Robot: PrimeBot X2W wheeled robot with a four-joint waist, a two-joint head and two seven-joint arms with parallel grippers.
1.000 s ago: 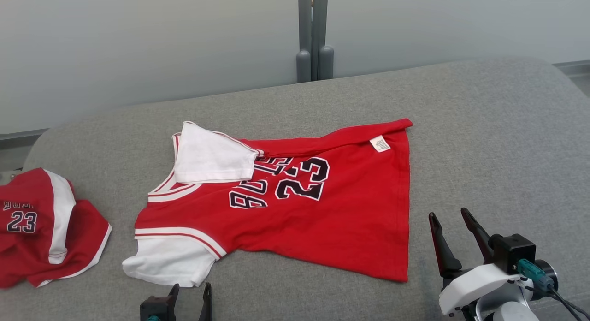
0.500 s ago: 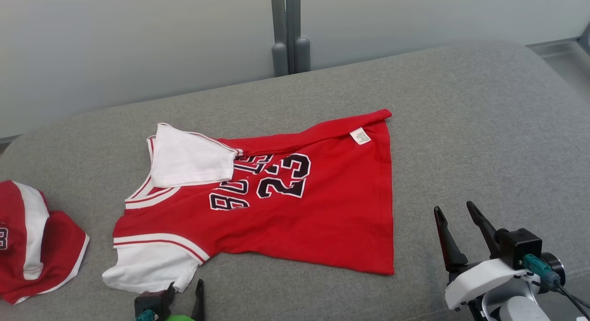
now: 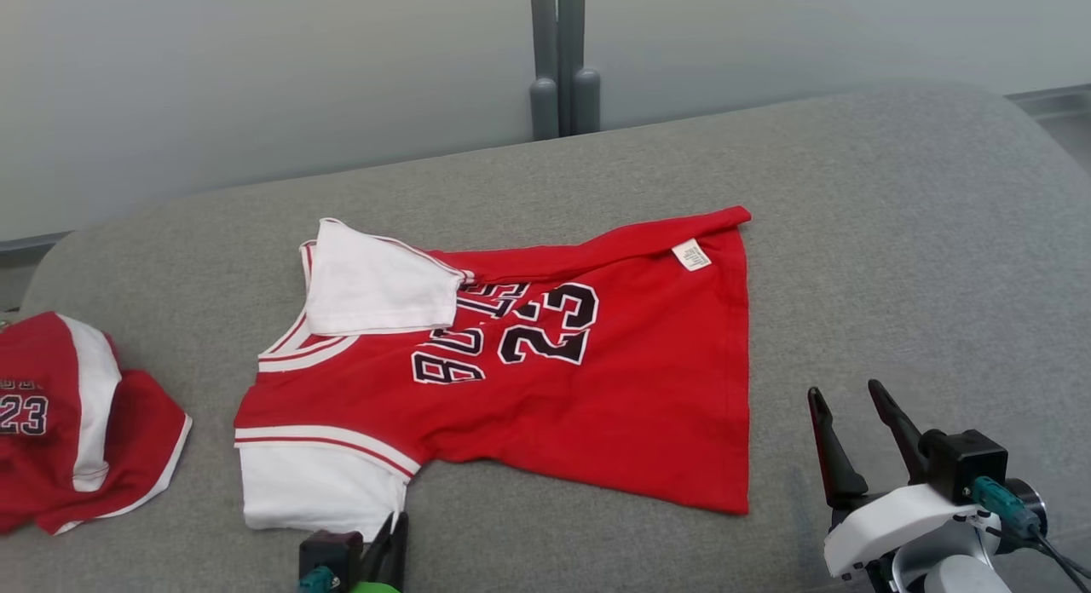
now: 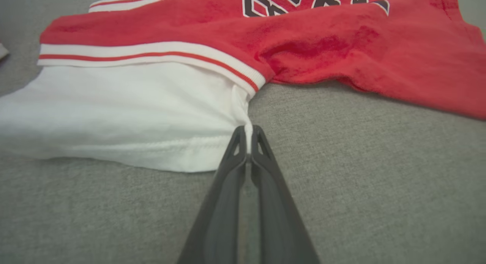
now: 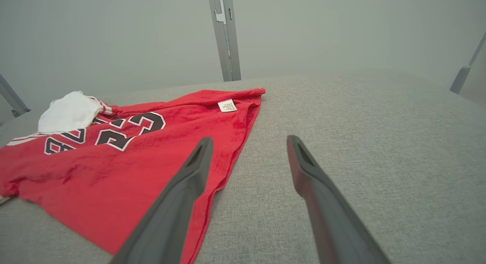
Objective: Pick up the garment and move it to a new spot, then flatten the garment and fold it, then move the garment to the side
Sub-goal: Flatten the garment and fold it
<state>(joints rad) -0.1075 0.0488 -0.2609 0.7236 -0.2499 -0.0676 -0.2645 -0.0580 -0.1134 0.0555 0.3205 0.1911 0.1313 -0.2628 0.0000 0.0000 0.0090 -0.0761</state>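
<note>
Jersey (image 3: 614,405), red, white sleeve corner (image 4: 243,116) pinched by left hand (image 4: 248,132), right hand (image 3: 846,392) spread beside hem (image 3: 743,388).

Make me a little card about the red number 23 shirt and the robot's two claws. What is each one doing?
Shirt: red jersey, spread on the grey cushion
Far sleeve: white, folded over the chest
Left gripper: shut, pinching the near sleeve at its corner
Right gripper: open, empty, beside the jersey's hem
Also there: second red garment, at the left
</note>
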